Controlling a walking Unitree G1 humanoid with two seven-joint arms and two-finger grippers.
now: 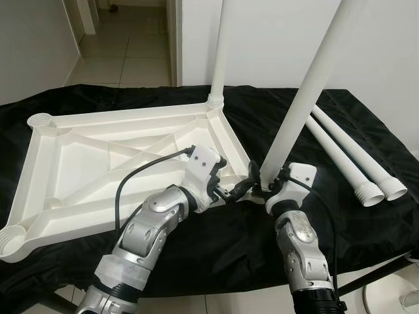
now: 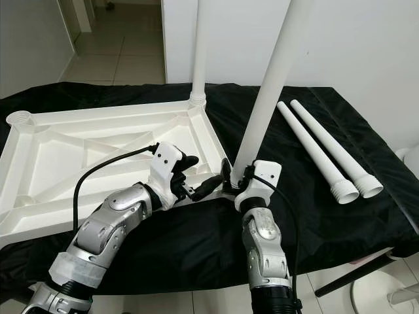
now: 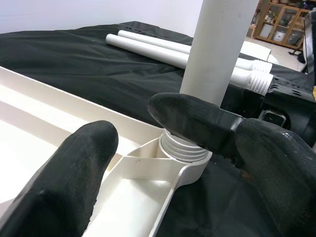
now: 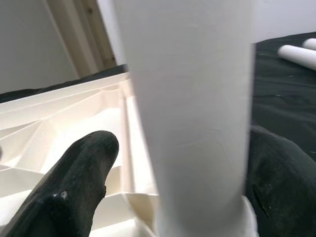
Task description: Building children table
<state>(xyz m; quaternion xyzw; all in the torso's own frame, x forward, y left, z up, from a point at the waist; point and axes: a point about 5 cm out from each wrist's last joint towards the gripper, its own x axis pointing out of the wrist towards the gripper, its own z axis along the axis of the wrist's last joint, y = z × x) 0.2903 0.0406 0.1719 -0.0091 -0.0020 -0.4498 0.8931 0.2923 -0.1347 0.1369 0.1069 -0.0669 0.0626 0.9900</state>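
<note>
Head views: tabletop [image 1: 124, 157] lies upside down on the black cloth [image 1: 216, 255], so sockets face up. Right gripper [image 1: 267, 186] clamps the leg [image 1: 304, 98] low, upright in the near corner socket. Left wrist: left gripper [image 3: 163, 148] spread wide beside the socket [image 3: 185, 158], holding nothing, likely steadying. Right wrist: fingers [image 4: 74, 182] straddle the leg.

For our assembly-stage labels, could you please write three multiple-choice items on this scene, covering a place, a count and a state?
1. Where do the spare legs lie?
A. On the black cloth at the robot's right
B. Inside the tabletop
C. On the tiled floor

2. How many legs stand in tabletop corners?
A. None
B. Two
C. Four

3. What is the right end effector doing?
A. Hanging idle
B. Holding a spare leg
C. Gripping the near leg at its base

Key: 1 A, both lie side by side on the cloth; 2 B, the far leg and near leg are upright; 3 C, its fingers flank that leg just above the corner socket.
</note>
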